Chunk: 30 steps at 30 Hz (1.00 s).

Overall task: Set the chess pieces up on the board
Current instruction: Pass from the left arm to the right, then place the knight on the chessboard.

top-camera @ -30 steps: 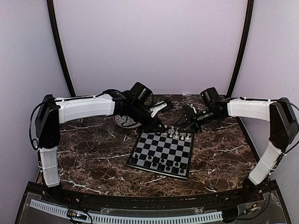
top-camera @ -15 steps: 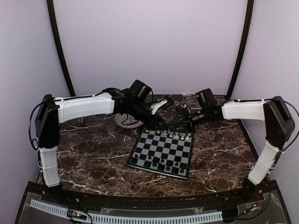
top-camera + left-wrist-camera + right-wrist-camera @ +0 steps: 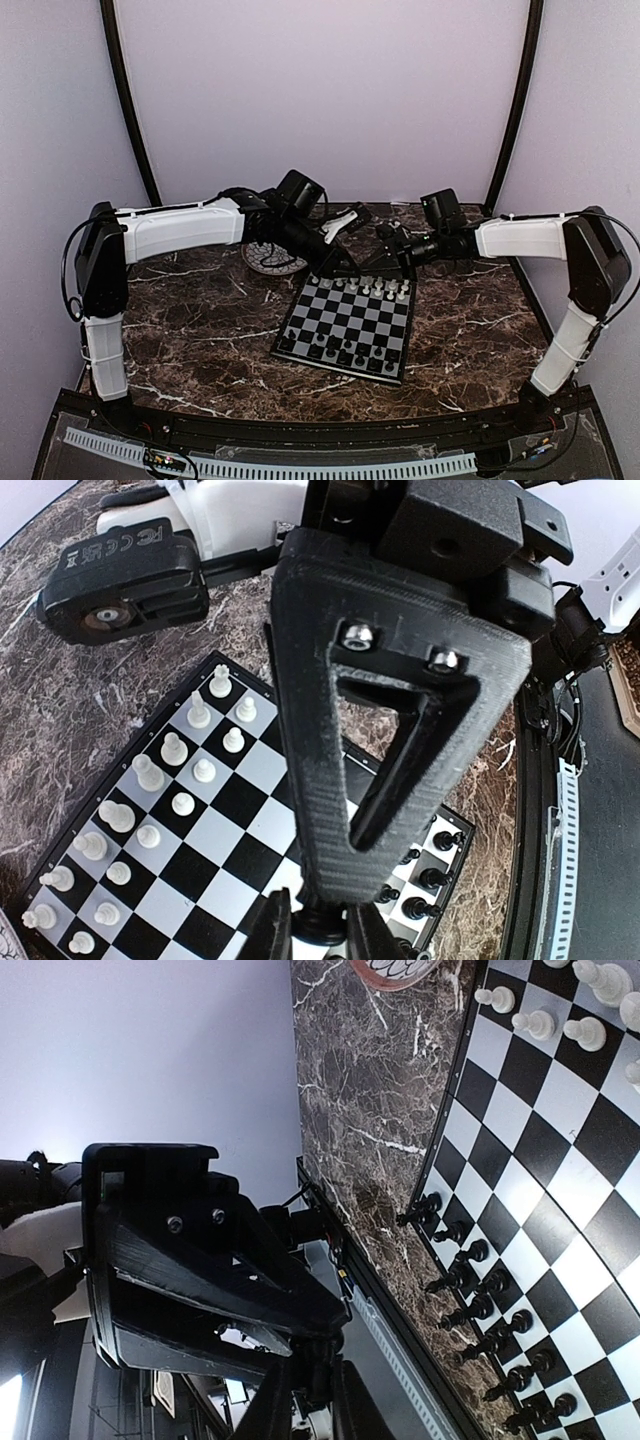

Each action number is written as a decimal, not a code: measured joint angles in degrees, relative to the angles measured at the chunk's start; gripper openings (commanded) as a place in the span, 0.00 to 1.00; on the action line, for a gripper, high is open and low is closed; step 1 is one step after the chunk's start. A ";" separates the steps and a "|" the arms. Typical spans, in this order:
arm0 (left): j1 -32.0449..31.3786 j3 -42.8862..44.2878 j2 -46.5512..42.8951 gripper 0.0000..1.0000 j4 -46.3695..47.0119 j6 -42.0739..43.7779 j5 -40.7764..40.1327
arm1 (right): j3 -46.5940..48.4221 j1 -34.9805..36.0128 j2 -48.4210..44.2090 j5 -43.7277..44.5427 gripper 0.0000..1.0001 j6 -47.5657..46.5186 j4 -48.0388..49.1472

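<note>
**Chessboard [image 3: 345,322], flat at mid-table, turned a little so that its far edge slopes down toward the right.**
White chessmen [image 3: 375,290] stand upright along the far side and black chessmen [image 3: 340,352] upright along the near side. The left gripper [image 3: 320,940] hangs over the middle of the far edge, clamped on a small black piece [image 3: 320,920]. The right gripper [image 3: 308,1405] is over the far edge with its fingers nearly together; what they hold, if anything, cannot be told. A patterned plate [image 3: 258,262] lies just beyond the board, partly under the left arm. All of it rests on a dark marble table [image 3: 200,330].
</note>
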 measured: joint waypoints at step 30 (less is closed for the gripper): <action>9.14 -26.60 -30.25 0.59 7.19 -17.07 -20.92 | 29.55 17.20 6.45 34.51 0.00 -30.40 -36.35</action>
